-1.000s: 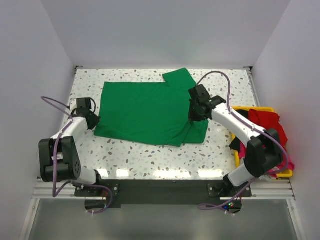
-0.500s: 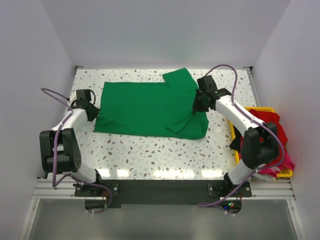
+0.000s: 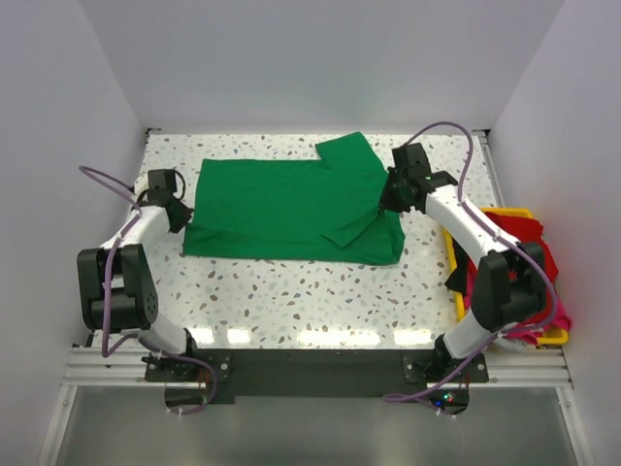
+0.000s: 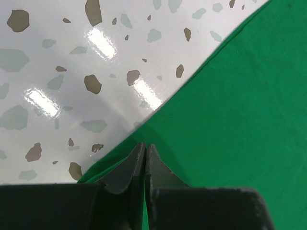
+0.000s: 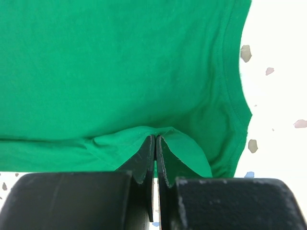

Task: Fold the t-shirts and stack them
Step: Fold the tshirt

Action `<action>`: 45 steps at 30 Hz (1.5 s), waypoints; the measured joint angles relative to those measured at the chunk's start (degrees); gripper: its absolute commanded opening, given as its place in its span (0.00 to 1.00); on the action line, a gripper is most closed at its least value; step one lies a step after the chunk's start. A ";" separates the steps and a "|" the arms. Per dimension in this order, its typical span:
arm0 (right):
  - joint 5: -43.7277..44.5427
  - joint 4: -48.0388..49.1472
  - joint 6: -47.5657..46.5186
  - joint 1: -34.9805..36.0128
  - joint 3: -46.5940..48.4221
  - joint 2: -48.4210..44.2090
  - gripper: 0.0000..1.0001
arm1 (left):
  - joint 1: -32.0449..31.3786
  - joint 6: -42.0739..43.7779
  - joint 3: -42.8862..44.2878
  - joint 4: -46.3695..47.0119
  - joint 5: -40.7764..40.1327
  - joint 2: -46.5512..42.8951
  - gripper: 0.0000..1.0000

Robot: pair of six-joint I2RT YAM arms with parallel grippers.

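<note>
— Right gripper (image 3: pixel 387 197) is pinching the green t-shirt (image 3: pixel 281 209), isn't it?

— Yes. In the right wrist view its fingers (image 5: pixel 141 163) are pressing flat together. A small ridge of green cloth is bunching up right at their tips. From above, it is sitting at the shirt's right edge, just right of the frame's centre.

— And the left gripper (image 3: pixel 181 215)?

— It is gripping the opposite edge, at the left of the frame. In the left wrist view its fingertips (image 4: pixel 134 163) are meeting with no gap, right on the stitched hem. Green cloth is showing on both sides of them, and the speckled table (image 3: pixel 291 301) is filling the upper left.

— Where is the shirt lying?

— It is lying spread across the middle of the table, mostly flat. One sleeve (image 3: pixel 344 150) is pointing toward the top centre of the frame. The lower right corner (image 3: pixel 364 233) is lying doubled over itself, just below the right gripper.

— And the other shirts?

— They are sitting heaped in the yellow bin (image 3: pixel 458 296) at the right edge of the frame, well apart from the left arm. A red t-shirt (image 3: pixel 519 233) is lying on top. Something black (image 3: pixel 454 279) is hanging over the bin's left side, and a bit of pink (image 3: pixel 559 318) is showing at the lower right.
</note>
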 measured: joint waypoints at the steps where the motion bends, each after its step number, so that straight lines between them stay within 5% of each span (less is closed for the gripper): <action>1: 0.00 0.15 0.04 -0.31 -0.17 -0.52 0.00 | 0.00 0.02 0.22 -0.13 -0.09 0.00 0.07; 32: -1.84 2.27 0.20 -4.85 -8.00 -6.27 0.00 | 0.02 3.67 5.57 -1.92 -1.27 2.58 0.10; 45: -4.13 3.69 0.68 -4.92 -7.98 -4.09 0.00 | -1.14 4.92 10.86 -2.32 -0.90 9.90 0.27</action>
